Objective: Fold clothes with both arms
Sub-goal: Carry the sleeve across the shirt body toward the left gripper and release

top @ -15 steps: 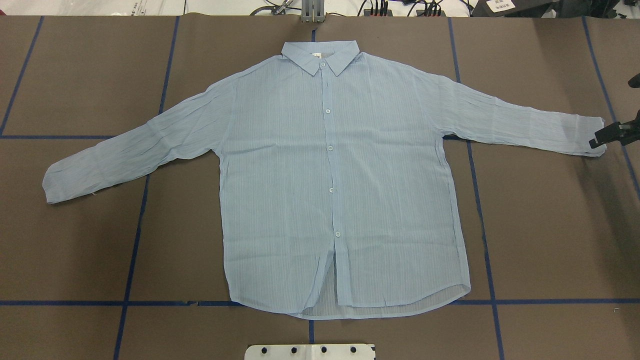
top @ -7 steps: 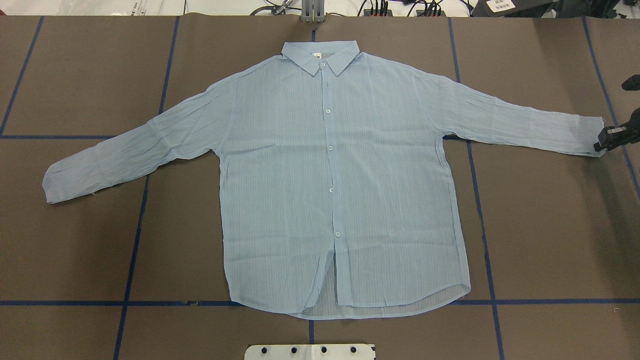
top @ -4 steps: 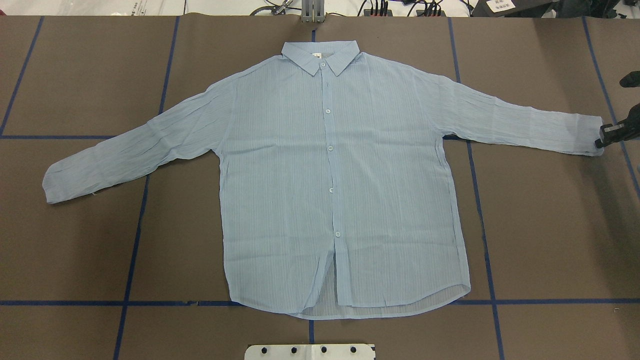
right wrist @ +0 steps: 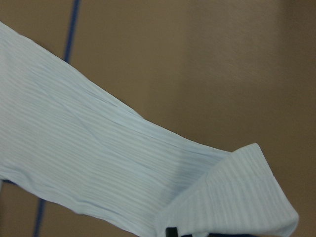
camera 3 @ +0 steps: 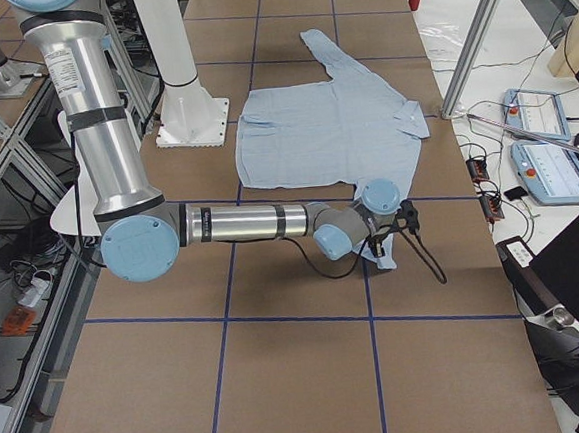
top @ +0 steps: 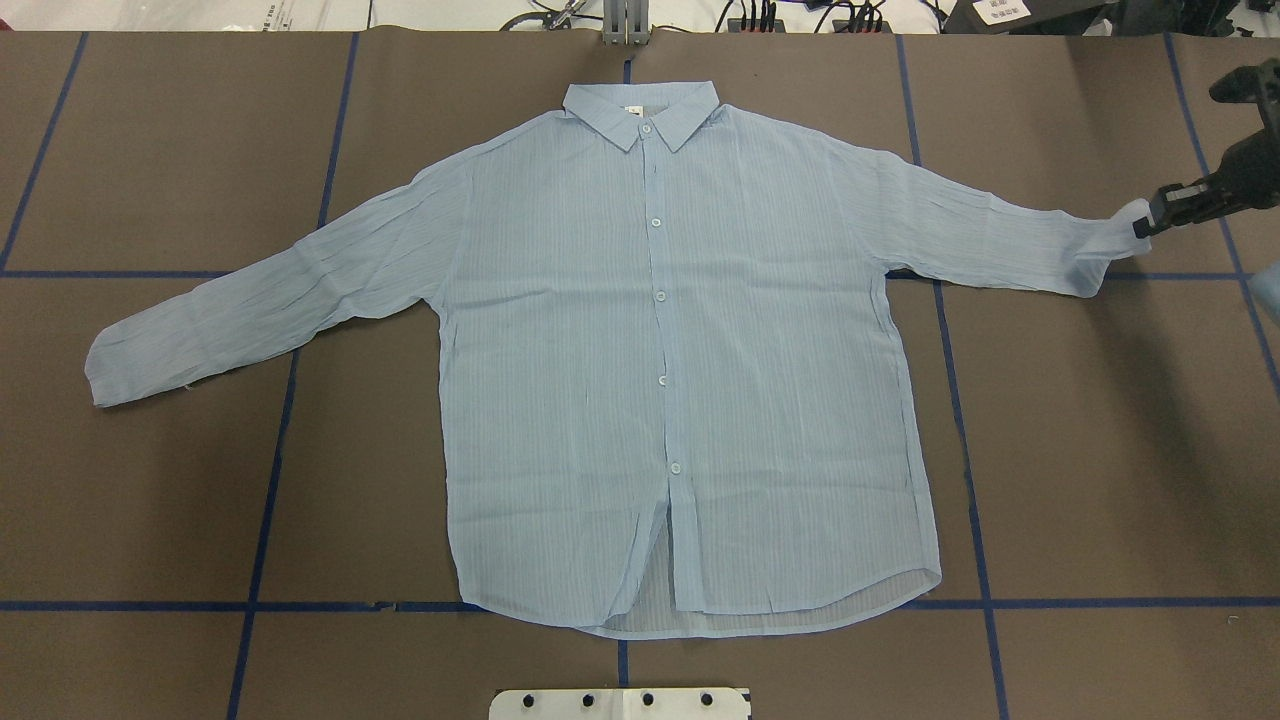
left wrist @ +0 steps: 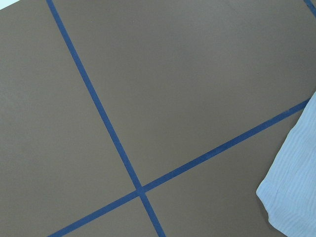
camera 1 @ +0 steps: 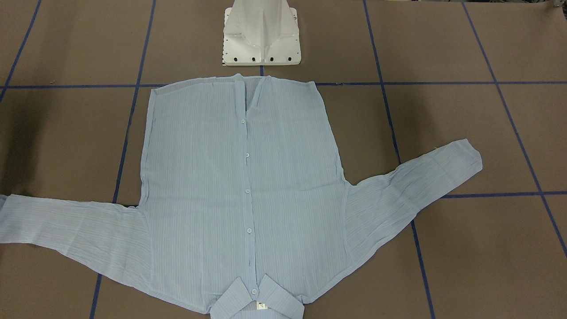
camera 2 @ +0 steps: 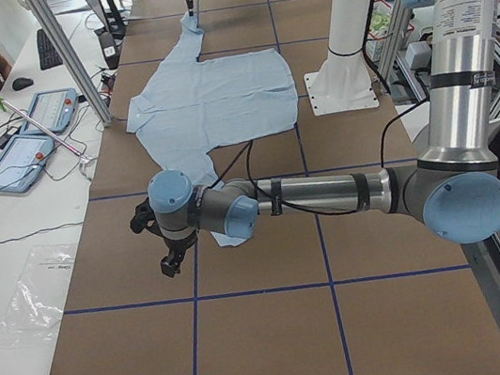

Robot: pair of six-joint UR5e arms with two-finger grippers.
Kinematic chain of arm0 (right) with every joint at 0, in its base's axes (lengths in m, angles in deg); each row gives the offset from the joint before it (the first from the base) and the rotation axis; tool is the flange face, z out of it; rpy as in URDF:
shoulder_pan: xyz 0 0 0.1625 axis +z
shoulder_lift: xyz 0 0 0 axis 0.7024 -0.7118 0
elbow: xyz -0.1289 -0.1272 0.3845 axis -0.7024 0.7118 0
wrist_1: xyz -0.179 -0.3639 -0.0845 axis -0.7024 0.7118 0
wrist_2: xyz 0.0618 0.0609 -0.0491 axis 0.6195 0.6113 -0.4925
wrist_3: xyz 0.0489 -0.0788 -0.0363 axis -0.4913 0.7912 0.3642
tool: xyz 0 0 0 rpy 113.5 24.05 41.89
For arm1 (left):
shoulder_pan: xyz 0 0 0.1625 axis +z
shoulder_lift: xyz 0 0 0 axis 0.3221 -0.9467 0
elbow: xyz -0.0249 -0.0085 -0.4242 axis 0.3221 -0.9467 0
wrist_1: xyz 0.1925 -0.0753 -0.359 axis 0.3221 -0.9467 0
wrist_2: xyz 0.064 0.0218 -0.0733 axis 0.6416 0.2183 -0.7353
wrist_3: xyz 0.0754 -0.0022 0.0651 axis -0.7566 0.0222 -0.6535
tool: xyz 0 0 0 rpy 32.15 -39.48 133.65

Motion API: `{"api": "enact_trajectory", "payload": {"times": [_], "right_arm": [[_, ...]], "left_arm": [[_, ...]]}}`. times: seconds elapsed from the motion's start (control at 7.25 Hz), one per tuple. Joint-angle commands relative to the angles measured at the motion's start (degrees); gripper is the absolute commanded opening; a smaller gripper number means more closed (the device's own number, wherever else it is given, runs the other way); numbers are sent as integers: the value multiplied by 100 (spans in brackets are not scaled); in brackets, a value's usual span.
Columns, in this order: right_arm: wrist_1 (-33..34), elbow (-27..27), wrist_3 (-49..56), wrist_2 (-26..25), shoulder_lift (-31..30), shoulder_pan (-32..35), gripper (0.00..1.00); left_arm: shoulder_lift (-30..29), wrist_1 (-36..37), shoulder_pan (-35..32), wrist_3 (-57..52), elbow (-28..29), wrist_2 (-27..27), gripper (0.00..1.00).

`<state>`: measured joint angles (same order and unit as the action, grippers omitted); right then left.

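since the frame just before, the right gripper has risen and swung in toward the shirt, taking the right cuff with it, so that sleeve end now curls up off the table where it lay flat; the rest of the cloth has not shifted. from my left: the left gripper hangs well above bare table just beyond the left cuff, apart from it. only the side camera catches it and its wrist view shows no fingers, so i cannot tell how its jaws stand. the left cuff lies flat and untouched. the shirt is face up, buttoned, spread in the middle of the table, collar away from the robot and hem toward its base. on the right, the jaws are pressed together on the cuff's edge, pinching the cloth; the wrist view shows the cuff doubled over above a dark fingertip. i judge this to be the first fold just begun: right sleeve in hand, left not yet gripped. next i'd carry the right cuff across onto the chest, keeping it low so the thin cloth doesn't drag the shoulder, while the left gripper comes down on its own cuff. as for writing, the small white tag inside the collar bears a dark mark too small for me to read, a white label on black gear past the far edge is also illegible, and no brand shows.
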<state>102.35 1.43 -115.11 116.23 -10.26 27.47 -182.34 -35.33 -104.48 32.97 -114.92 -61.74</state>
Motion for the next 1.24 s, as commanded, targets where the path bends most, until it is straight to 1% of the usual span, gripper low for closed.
{"api": "enact_trajectory", "payload": {"times": [0.0,0.28,0.41,0.55,0.69,0.83,0.97,1.1], "right_arm": [[29,-478,-976,441,707,-54,0],[21,-568,-2055,293,1453,-553,0],[21,-568,-2609,83,1945,-860,0],[12,-690,-3041,-198,2211,-1202,0],[29,-804,-3114,-531,2457,-1467,0],[64,-796,-3220,-717,2712,-1713,0],[82,-744,-3273,-1154,2940,-1977,0],[82,-561,-3265,-1759,3108,-2362,0]], "left_arm": [[0,6,0,0,-1,-46,99],[17,-3,-9,0,0,-54,99],[35,-3,-9,-9,0,-46,99],[44,-3,0,-9,8,-46,99],[44,-12,-9,-9,43,-46,99],[53,-12,-9,-9,61,-46,99],[53,-12,-9,-17,61,-46,99],[62,-12,-9,-17,61,-46,99]]}}
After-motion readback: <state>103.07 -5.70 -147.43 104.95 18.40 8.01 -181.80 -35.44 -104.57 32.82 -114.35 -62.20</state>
